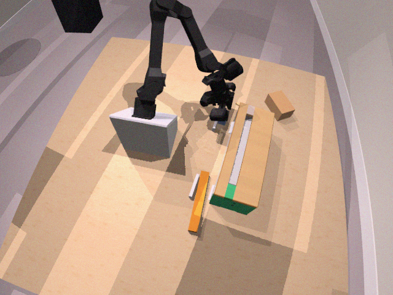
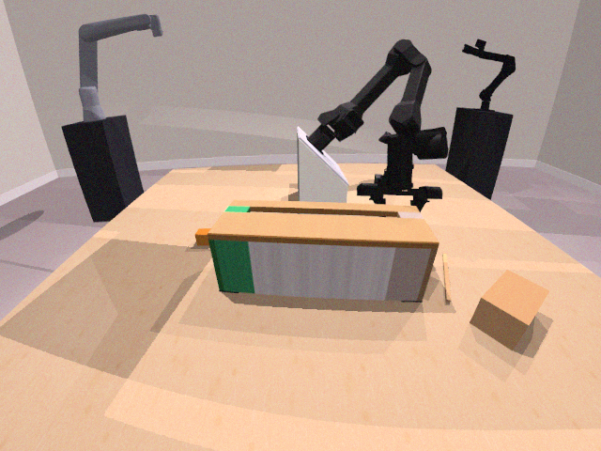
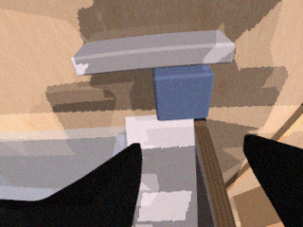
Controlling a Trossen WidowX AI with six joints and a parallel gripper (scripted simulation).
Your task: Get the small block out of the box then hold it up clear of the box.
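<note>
The small blue block (image 1: 221,121) (image 3: 184,93) lies outside the box, between a low pale bar (image 1: 214,126) (image 3: 153,53) and the white ledge (image 1: 231,127) (image 3: 161,132) at the box's side. The box (image 1: 261,149) (image 2: 320,228) (image 3: 215,175) stands upright with a long slot in its wooden top and a green end. My gripper (image 2: 398,200) (image 3: 192,147) is open and empty, pointing down. In the wrist view the block is ahead of the fingertips, not between them. The box hides the fingertips in the exterior view.
An orange bar (image 1: 199,203) (image 2: 202,237) and a short white strip (image 1: 194,186) lie near the green end. A brown block (image 1: 279,102) (image 2: 512,298) and a thin stick (image 2: 446,279) lie beyond the other end. The arm's grey pedestal (image 1: 147,139) (image 2: 320,177) stands across from the box.
</note>
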